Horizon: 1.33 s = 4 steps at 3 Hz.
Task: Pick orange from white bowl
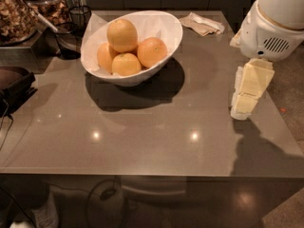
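Note:
The white bowl (167,22) stands at the back left of the grey table (142,132). It holds several oranges. The orange (122,34), the largest and palest, sits on top of the others. A deeper-orange one (152,52) lies to its right, and two smaller ones (126,64) (105,56) lie in front and to the left. My gripper (243,109) hangs below the white arm housing (270,30) over the table's right edge, well to the right of the bowl and apart from it.
A crumpled napkin (204,23) lies at the back right of the table. Glass jars (16,15) and a black wire cup (78,15) stand at the back left beside the bowl. A dark appliance (14,84) sits at the left edge.

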### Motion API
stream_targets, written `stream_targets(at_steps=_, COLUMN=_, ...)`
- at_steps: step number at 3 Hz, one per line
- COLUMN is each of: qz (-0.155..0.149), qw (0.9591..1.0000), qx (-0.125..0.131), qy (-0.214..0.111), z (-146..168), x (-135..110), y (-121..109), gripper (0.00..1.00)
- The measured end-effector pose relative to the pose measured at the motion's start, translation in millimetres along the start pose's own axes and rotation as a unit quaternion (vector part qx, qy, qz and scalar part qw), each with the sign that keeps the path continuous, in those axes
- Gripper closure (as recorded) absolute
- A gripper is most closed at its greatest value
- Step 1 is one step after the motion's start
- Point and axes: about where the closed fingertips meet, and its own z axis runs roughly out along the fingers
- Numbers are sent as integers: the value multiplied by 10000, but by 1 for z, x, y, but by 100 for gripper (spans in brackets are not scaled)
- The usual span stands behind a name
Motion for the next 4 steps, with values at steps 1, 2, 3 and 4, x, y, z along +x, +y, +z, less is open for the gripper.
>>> stream_targets(at_steps=1, qz=481, qw=9977, qx=228, qy=-428, z=0, x=-9, y=-14, gripper=0)
stream_targets(at_steps=2, qz=1128, qw=9886, qx=289, qy=-952, z=-1, x=-33, y=-47, gripper=0)
stream_targets(at_steps=3, qz=1444, qw=9829, qx=252, qy=-1115, z=-2, x=-58, y=-77, gripper=0)
stream_targets(at_steps=4, qz=1438, qw=9824, qx=288, qy=-1158, z=-5, x=-61, y=-79, gripper=0)
